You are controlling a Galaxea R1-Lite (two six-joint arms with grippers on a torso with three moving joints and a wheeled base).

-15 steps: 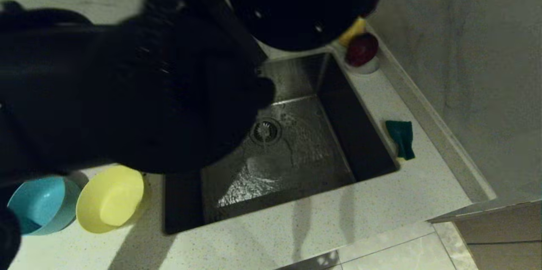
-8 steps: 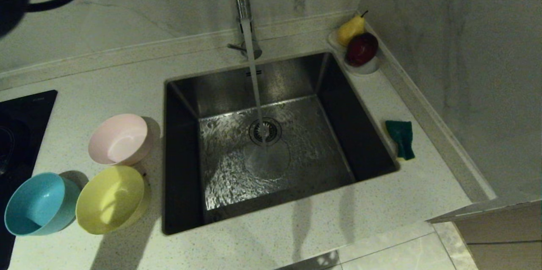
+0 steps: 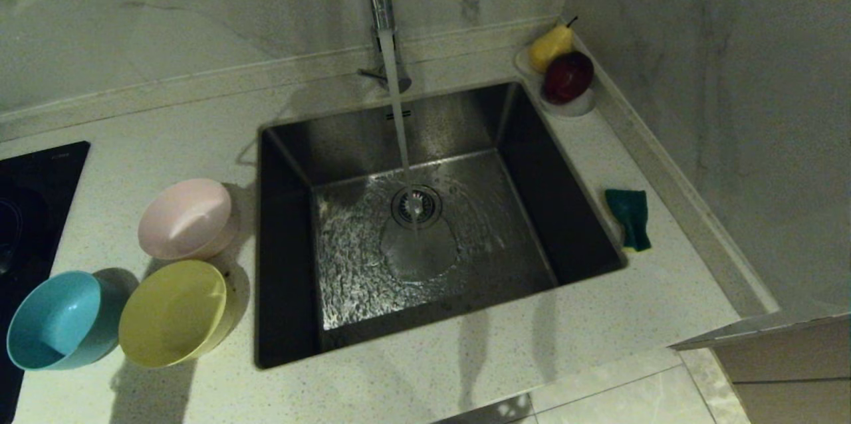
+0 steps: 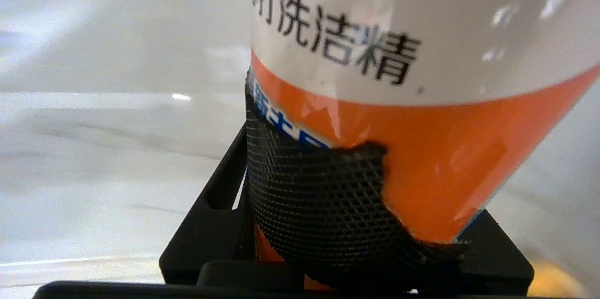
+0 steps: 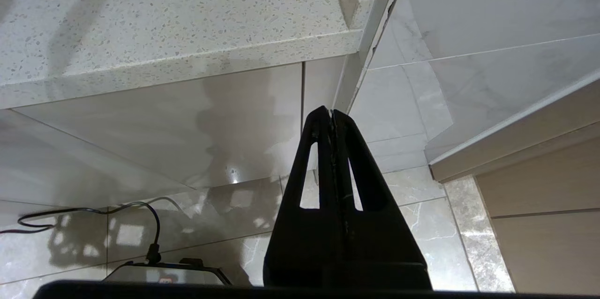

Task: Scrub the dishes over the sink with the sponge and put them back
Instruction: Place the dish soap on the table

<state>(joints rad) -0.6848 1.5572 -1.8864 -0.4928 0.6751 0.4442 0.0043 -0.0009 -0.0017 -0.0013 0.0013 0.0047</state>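
With the left gripper (image 4: pixel 347 224) pinching a detergent bottle (image 4: pixel 398 102) out of the head view, far from the sponge (image 3: pixel 629 216) beside the sink (image 3: pixel 425 224), and the right gripper (image 5: pixel 332 116) pressed together above the surface (image 5: pixel 164 22), the slick bottle may slip.

We see a dim head view: soft shadows fall toward us from the bowls, and the wet floor of the sink (image 3: pixel 372 278) glitters with highlights. At the left wrist, the bottle (image 4: pixel 398 78) sits bright, glare-spotted, its print slightly soft, background blurred. The right wrist view looks evenly lit and sharp.
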